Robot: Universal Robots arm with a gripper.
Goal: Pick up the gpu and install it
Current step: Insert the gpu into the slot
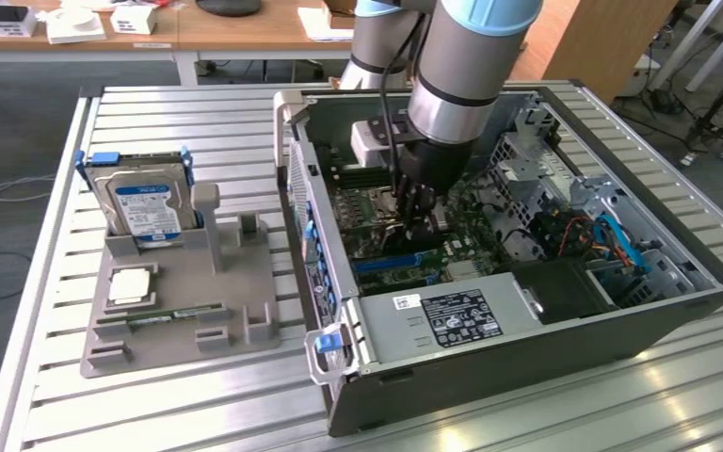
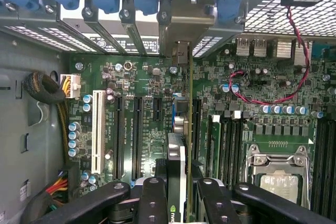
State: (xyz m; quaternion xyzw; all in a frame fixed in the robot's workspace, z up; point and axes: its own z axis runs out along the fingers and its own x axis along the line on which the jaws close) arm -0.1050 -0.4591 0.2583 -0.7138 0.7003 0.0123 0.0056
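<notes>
Seen edge-on in the wrist view, the gpu (image 2: 177,150) stands upright between my gripper's (image 2: 178,199) black fingers (image 2: 152,203), which are shut on it. Its pale metal bracket (image 2: 181,27) sits at the rear slot openings under the blue clips. The card hangs low over the green motherboard (image 2: 131,82), in line with the long black expansion slots. I cannot tell whether its edge touches a slot. In the exterior view my gripper (image 1: 414,205) reaches down into the open computer case (image 1: 525,348), above the motherboard (image 1: 368,212), and hides most of the card.
A grey holder (image 1: 173,311) left of the case carries a hard drive (image 1: 142,202), a CPU (image 1: 129,287) and a RAM stick (image 1: 161,320). Inside the case are the power supply (image 1: 450,315), drive cages, a CPU socket (image 2: 275,166) and a red cable (image 2: 294,40).
</notes>
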